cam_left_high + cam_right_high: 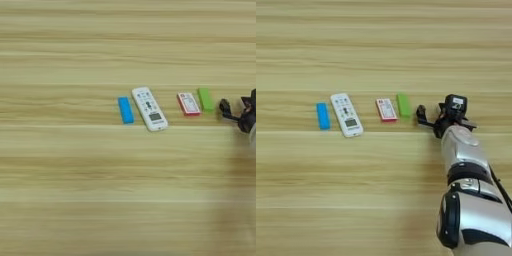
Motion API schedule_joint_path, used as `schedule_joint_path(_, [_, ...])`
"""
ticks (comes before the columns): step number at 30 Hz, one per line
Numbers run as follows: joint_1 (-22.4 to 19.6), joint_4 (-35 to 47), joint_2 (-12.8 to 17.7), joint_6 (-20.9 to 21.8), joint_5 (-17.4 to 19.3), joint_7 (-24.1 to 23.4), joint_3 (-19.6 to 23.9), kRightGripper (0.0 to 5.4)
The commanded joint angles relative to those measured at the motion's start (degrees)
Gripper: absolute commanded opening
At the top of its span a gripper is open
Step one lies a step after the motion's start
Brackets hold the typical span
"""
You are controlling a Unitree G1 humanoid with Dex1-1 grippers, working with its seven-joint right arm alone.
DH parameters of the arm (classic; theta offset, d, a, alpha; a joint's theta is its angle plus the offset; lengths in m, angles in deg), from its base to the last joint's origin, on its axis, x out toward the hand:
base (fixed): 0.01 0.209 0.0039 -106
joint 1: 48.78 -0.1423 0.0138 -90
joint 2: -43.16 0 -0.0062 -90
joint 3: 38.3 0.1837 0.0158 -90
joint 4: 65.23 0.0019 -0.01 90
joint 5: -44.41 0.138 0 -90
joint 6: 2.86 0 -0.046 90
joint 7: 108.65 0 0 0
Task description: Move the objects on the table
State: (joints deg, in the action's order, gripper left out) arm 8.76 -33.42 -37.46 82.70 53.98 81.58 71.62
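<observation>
Four objects lie in a row across the middle of the table [75, 190]. From left to right they are a blue bar [125, 110], a long white remote [149, 108] with buttons and a small screen, a red-and-white flat packet [188, 104] and a green bar [205, 99]. My right gripper [428, 116] is low over the wood just right of the green bar [404, 105], a small gap away and touching none of them. Its black tip points left toward the row. The silver forearm [471, 190] comes up from the bottom right.
Bare wood-grain planks stretch far behind the row, in front of it and to the left of the blue bar [322, 116]. My forearm covers the near right part of the table.
</observation>
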Motion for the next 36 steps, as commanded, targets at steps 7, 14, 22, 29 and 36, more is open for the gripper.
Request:
schedule_joint_path(7, [-3.3,0.1,2.2,0.1,-0.2,0.1,-0.8,4.30])
schedule_joint_path(14, [-3.5,-0.3,2.3,0.4,-0.1,0.3,-1.0,3.49])
schedule_joint_path(22, [-3.6,-0.7,2.3,0.7,-0.2,0.5,-1.2,2.60])
schedule_joint_path(29, [-3.7,-1.1,2.1,1.3,-0.1,0.8,-1.5,2.48])
schedule_joint_path(36, [-3.3,0.2,2.0,1.7,-0.5,0.4,-2.0,2.48])
